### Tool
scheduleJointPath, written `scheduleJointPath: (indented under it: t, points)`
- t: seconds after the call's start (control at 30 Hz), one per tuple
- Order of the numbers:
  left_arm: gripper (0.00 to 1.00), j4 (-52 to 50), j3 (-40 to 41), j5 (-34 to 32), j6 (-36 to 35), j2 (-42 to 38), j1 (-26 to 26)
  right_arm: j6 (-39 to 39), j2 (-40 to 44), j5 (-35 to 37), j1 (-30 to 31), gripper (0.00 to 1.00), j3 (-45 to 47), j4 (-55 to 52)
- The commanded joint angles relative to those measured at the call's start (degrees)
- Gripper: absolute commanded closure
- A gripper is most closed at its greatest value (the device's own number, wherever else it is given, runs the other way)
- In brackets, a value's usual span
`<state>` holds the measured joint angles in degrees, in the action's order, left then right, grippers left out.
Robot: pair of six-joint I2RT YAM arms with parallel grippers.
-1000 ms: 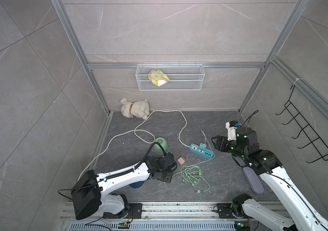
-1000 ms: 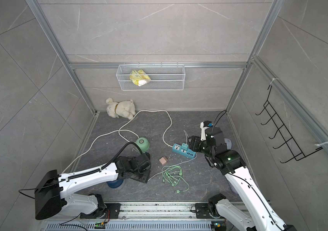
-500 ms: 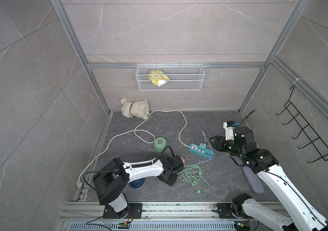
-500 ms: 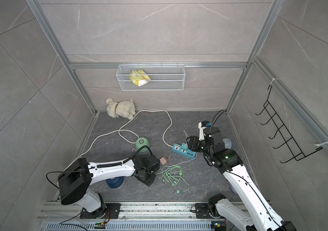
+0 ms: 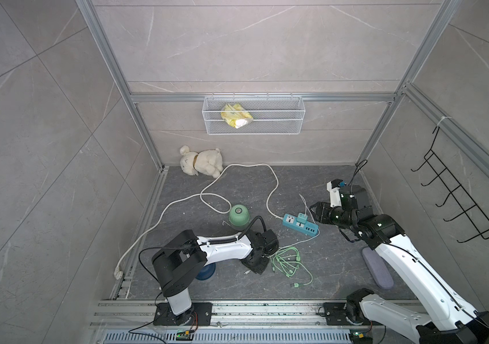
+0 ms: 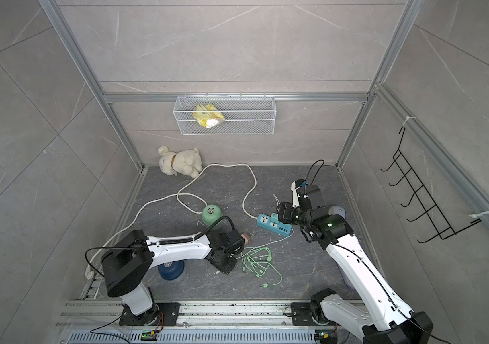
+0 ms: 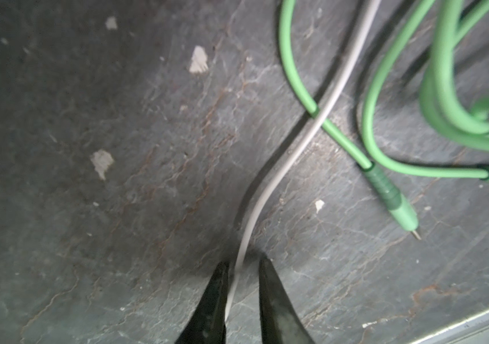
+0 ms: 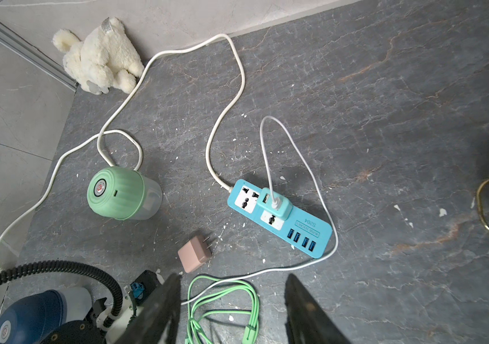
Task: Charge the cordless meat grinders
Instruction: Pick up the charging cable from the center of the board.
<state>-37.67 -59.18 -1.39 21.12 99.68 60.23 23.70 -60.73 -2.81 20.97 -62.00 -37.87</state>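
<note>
Compared with a second ago, the left gripper (image 7: 243, 265) is seen lower in the top views. It is brought down from beside the pink charger (image 6: 245, 237) to the floor at the left edge of the green cable bundle (image 5: 286, 262). Its jaws are drawn in from a wide stance to a narrow one, and the thin white cable (image 7: 297, 143) is straddled by them at the bottom centre of the left wrist view. A sliver of floor is shown between the cable and one finger, so the pinch is judged not quite complete. The right gripper (image 8: 232, 277) is held slack and empty, its fingers wide apart, near the blue power strip (image 5: 300, 225) right of centre, and is little displaced.

The grinders are unmoved. The mint green grinder (image 5: 238, 216) is stood at the centre of the frame, and the navy grinder (image 6: 171, 269) at lower left, partly covered by the left arm. Neither is seen plugged in. Since the white cable is fed from the teal charger (image 8: 274, 205) on the strip, its free end is likely being secured for carrying to a grinder's port.
</note>
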Motion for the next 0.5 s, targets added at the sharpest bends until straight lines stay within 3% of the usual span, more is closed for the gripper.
scheduleJointPath:
  t: [0.0, 0.17, 0.47]
  points:
    - [0.85, -1.6, -1.3, -1.0, -2.8, 1.1, -0.3, -1.4, -1.1, 0.9, 0.0, 0.43, -1.8, -0.8]
    - [1.00, -2.6, -2.3, -3.9, -5.1, -0.9, -0.2, -1.6, -2.0, 0.9, -0.1, 0.43, -2.1, -0.6]
    - [1.00, -3.4, -4.1, -13.6, -10.1, -11.3, -0.2, -3.3, -2.0, -1.6, -0.5, 0.43, -2.9, -1.3]
